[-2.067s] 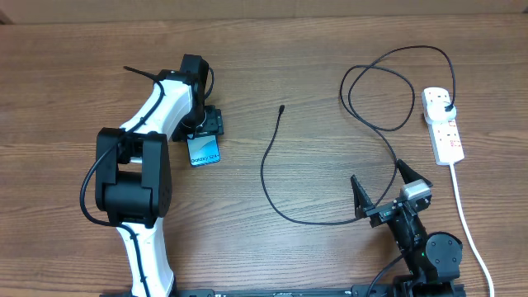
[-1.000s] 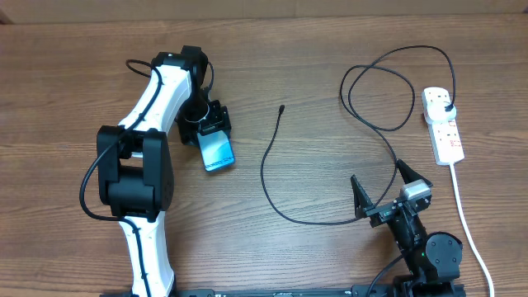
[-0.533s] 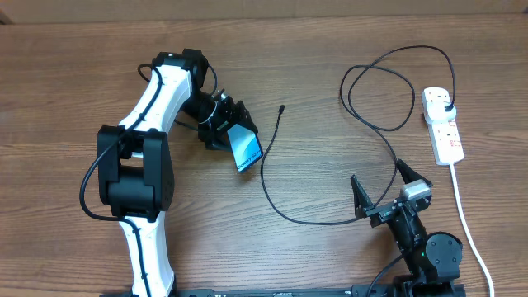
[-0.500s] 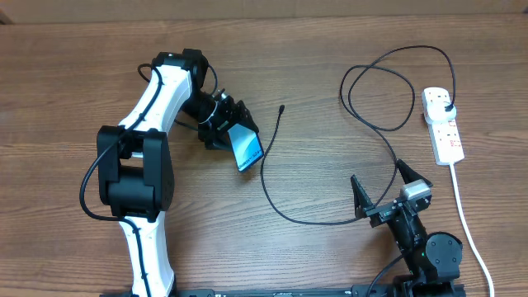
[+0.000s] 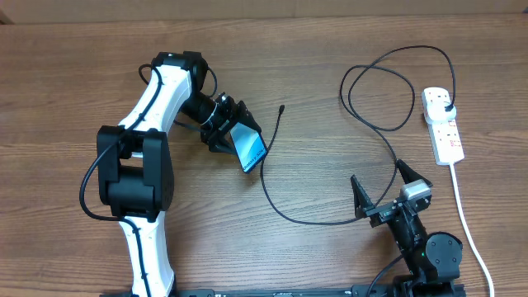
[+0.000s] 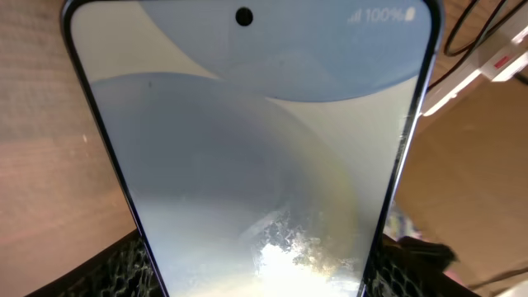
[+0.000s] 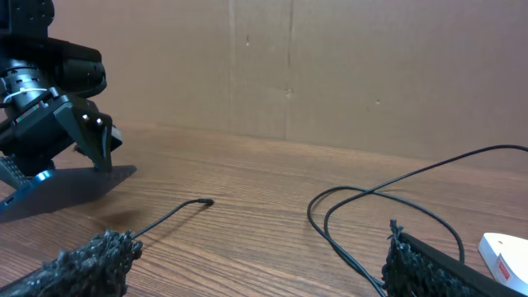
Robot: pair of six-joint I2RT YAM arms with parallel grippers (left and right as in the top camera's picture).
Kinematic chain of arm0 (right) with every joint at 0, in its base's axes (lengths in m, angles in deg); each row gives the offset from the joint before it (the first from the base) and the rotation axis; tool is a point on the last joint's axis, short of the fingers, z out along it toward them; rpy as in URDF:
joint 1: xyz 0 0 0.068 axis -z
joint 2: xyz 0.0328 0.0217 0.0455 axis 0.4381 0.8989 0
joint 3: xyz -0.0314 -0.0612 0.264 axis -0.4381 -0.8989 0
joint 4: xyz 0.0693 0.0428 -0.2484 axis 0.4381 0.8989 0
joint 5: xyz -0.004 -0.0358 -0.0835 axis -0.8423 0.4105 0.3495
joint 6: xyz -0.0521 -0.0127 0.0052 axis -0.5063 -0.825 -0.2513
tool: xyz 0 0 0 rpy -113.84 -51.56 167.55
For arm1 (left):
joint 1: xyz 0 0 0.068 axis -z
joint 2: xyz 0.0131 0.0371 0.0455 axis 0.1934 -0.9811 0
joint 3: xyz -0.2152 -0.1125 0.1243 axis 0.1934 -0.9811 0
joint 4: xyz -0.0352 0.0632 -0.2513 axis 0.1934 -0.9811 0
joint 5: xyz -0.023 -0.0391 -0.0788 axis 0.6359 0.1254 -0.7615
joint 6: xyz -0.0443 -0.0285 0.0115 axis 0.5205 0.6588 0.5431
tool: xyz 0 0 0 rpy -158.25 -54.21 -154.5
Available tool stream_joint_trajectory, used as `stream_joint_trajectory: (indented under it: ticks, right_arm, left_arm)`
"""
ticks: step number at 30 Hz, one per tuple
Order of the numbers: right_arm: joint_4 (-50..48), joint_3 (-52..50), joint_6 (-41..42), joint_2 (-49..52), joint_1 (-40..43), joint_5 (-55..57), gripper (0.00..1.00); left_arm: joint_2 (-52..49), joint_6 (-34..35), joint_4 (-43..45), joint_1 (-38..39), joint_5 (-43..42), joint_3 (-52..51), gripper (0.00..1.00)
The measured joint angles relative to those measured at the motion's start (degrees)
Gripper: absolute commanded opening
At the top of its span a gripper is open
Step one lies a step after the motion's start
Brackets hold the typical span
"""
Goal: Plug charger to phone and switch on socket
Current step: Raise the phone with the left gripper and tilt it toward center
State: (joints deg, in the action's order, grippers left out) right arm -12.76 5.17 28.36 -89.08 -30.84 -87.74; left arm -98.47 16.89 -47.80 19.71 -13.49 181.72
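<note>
My left gripper [image 5: 228,132] is shut on the phone [image 5: 250,148], holding it tilted at table centre-left; its light blue screen fills the left wrist view [image 6: 247,140]. The charger's thin black cable [image 5: 268,177] curves across the table; its connector tip [image 5: 282,107] lies just right of the phone and shows in the right wrist view [image 7: 206,201]. Its black plug [image 5: 446,110] sits in the white socket strip [image 5: 443,125] at far right. My right gripper [image 5: 384,191] is open and empty near the front edge, over the cable's bend.
The socket's thick white cord [image 5: 467,219] runs down the right edge toward the front. The cable loops [image 5: 379,87] lie at the back right. A brown cardboard wall [image 7: 330,66] stands behind the table.
My left gripper carried the phone from the left toward the centre, rotating and tilting it, ending close to the connector tip. The right arm has not moved.
</note>
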Motion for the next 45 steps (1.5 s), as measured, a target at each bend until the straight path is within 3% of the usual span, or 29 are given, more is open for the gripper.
stream_joint_trajectory:
  ticks: [2,17,25,45]
  right_arm:
    - [0.0,0.0,0.0,0.0,0.0,0.0,1.0]
    - [0.0,0.0,0.0,0.0,0.0,0.0,1.0]
    - [0.0,0.0,0.0,0.0,0.0,0.0,1.0]
    - [0.0,0.0,0.0,0.0,0.0,0.0,1.0]
  left_arm:
    - [0.0,1.9,-0.7,0.0,-1.4,0.0,0.68]
    - [0.0,16.8,-2.6,0.0,-20.3,0.0,0.68]
    - [0.0,25.2,-2.1,-0.2,-23.3,0.0,0.68]
    - [0.0,28.3,-1.6,-2.3,-23.8,0.0,0.66]
